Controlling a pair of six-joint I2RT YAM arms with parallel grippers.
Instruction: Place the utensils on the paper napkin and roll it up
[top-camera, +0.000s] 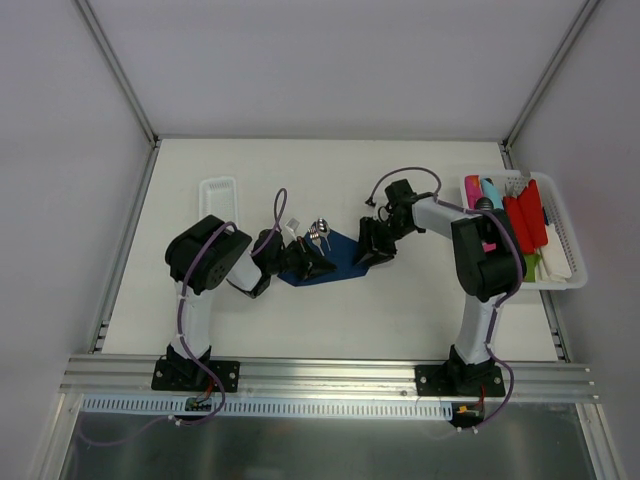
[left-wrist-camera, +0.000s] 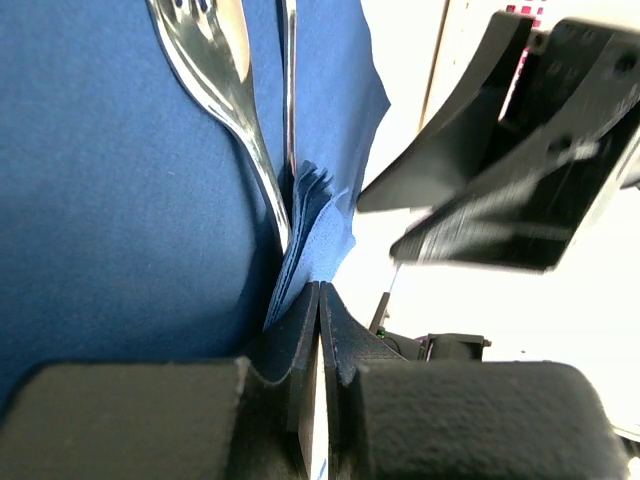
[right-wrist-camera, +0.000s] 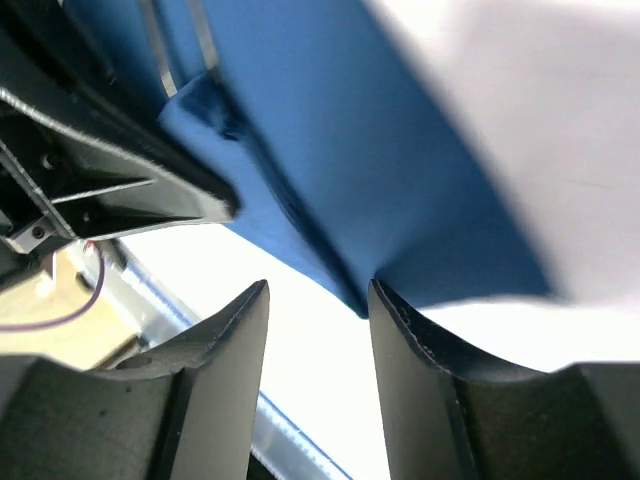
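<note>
left gripper (left-wrist-camera: 319, 296) clamped shut on folded edge of navy paper napkin (left-wrist-camera: 100, 200) | right gripper (right-wrist-camera: 318, 300) jaws parted at napkin corner, gripping nothing | utensils (top-camera: 318, 231) lie on napkin | fork (left-wrist-camera: 222, 70) tines cropped

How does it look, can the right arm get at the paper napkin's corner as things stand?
Probably yes: the right end effector is open with a corner of the paper napkin at its gap, nothing in between. The left end effector pinches another part.
</note>
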